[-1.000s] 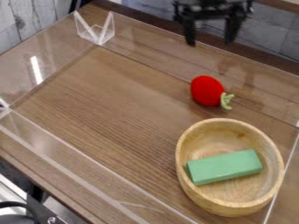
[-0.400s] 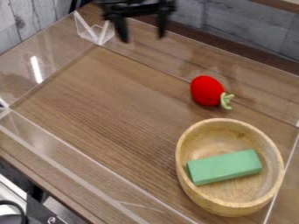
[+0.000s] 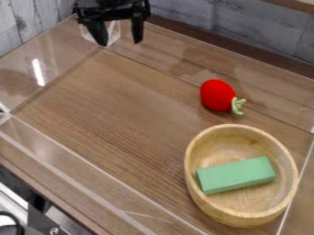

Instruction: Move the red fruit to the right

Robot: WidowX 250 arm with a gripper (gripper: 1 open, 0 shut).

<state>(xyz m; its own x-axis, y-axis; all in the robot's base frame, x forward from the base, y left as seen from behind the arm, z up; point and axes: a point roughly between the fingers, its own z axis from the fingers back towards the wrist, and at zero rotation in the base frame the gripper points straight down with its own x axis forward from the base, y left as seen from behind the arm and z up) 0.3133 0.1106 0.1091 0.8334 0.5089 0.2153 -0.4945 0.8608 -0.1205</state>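
The red fruit [image 3: 219, 95] is a small bright red strawberry-like toy with a green stem end pointing right. It lies on the wooden table right of centre, just above the wooden bowl [image 3: 211, 147]. My gripper [image 3: 117, 35] hangs at the top left, far from the fruit, above the table's back edge. Its two dark fingers point down, spread apart and empty.
The wooden bowl at the lower right holds a green rectangular block [image 3: 236, 174]. Clear plastic walls [image 3: 37, 69] ring the table, with a folded clear piece behind the gripper at the back left. A grey plank wall runs behind.
The gripper has travelled left along the back edge, from the top right to the top left. The fruit, bowl and block have not moved.
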